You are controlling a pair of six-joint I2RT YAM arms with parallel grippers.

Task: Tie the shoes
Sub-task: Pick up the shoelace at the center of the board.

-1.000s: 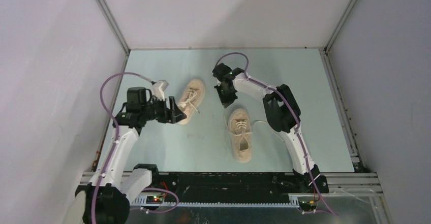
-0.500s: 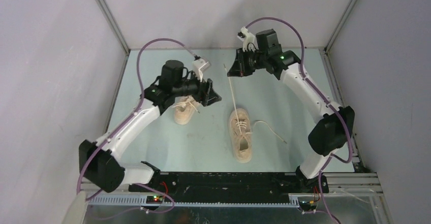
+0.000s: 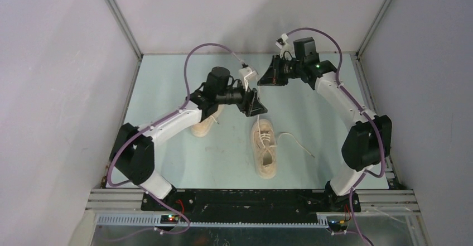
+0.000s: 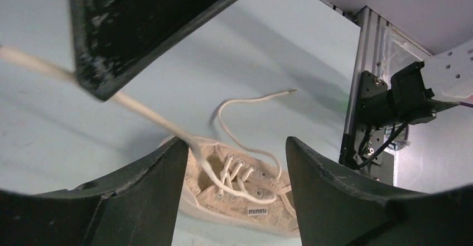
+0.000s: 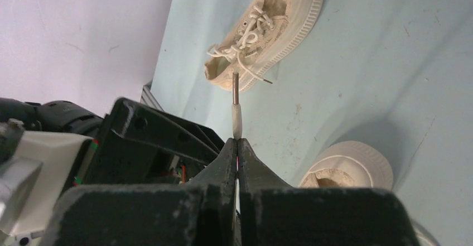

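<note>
One of the shoes (image 3: 265, 154) lies mid-table, and one of its laces (image 4: 145, 111) runs taut up to my right gripper (image 3: 261, 81). That gripper (image 5: 238, 143) is shut on the lace, whose tip (image 5: 237, 115) sticks out past the fingertips. My left gripper (image 3: 255, 105) hovers open over this shoe's far end. In the left wrist view the taut lace brushes past one finger (image 4: 150, 190) of the gripper (image 4: 235, 143), with the shoe (image 4: 245, 193) below. The shoe's other lace (image 3: 298, 143) lies loose to the right. The second shoe (image 3: 199, 128) sits left, partly under the left arm.
The pale green table (image 3: 167, 78) is boxed in by grey walls with metal corner posts (image 3: 120, 23). A black base rail (image 3: 251, 198) runs along the near edge. The two grippers hang close together above the table's middle.
My left gripper swung right from the left shoe to above the middle shoe. My right gripper rose and pulled back from the middle shoe, drawing its lace up taut.
</note>
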